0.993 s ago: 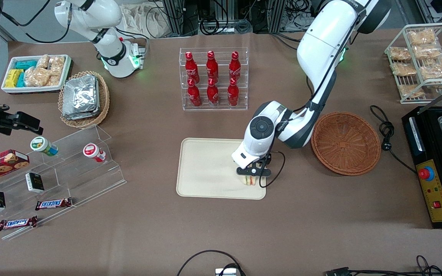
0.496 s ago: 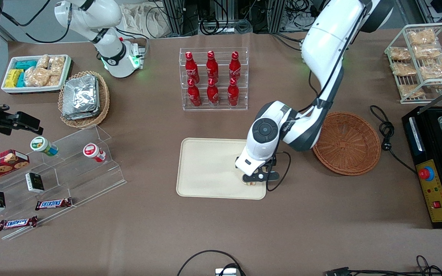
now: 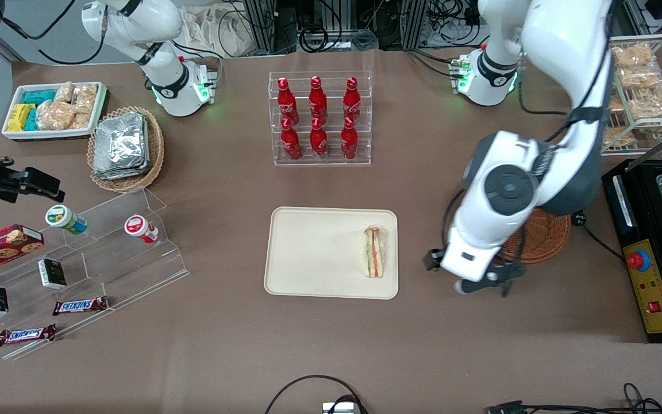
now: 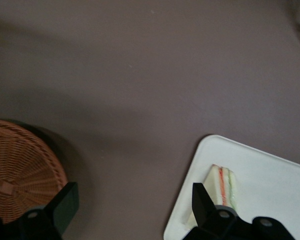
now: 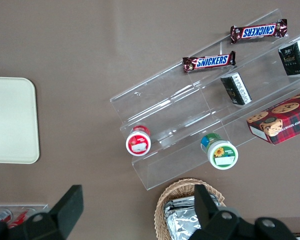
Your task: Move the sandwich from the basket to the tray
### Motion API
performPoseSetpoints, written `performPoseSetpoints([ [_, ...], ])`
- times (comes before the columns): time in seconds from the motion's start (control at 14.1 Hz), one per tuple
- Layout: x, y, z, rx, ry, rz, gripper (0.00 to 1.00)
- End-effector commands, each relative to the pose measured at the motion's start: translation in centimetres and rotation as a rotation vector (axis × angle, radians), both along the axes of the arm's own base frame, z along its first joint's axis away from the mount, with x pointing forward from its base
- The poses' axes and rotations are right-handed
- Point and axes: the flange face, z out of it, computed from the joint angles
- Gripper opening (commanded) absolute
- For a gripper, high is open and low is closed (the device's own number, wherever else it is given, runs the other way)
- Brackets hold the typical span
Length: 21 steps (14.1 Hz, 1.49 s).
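Observation:
The sandwich (image 3: 374, 251), a white wedge with red, orange and green layers, lies on the cream tray (image 3: 314, 253) near the tray's edge toward the working arm. It also shows in the left wrist view (image 4: 221, 187), on the tray (image 4: 270, 190). My left gripper (image 3: 480, 282) is open and empty, raised above the bare table between the tray and the reddish-brown basket (image 3: 543, 238). The arm covers most of the basket. The basket also shows in the left wrist view (image 4: 20, 170), with nothing in the part I see.
A clear rack of red bottles (image 3: 319, 118) stands farther from the camera than the tray. A black appliance (image 3: 653, 253) and a wire rack of snack packets (image 3: 635, 92) sit at the working arm's end. Clear shelves with snacks (image 3: 78, 270) sit toward the parked arm's end.
My gripper has let go of the sandwich, which now lies on the tray. The gripper has risen and swung off the tray toward the basket, and the arm now covers most of the basket.

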Motion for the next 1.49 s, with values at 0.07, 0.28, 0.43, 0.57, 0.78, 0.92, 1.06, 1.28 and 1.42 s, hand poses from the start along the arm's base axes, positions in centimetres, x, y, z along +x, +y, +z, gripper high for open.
performPoseSetpoints([
  [0.07, -0.6, 5.6, 3.8, 0.026, 0.043, -0.033, 1.0],
  [0.28, -1.2, 10.3, 6.4, 0.027, 0.084, -0.083, 1.0],
  [0.43, -1.5, 12.3, 7.9, 0.008, 0.088, -0.112, 1.0],
  [0.57, -2.4, 14.8, 9.4, -0.018, 0.121, -0.18, 1.0],
  [0.78, -5.0, 19.0, 13.0, -0.028, 0.102, -0.262, 1.0],
  [0.92, -7.2, 21.1, 15.9, -0.024, 0.107, -0.315, 1.0],
  [1.06, -9.0, 22.3, 18.2, -0.019, 0.103, -0.345, 1.0],
  [1.28, -11.5, 22.8, 20.0, -0.016, 0.11, -0.344, 1.0],
  [1.42, -12.6, 22.5, 20.4, -0.021, 0.108, -0.346, 1.0],
])
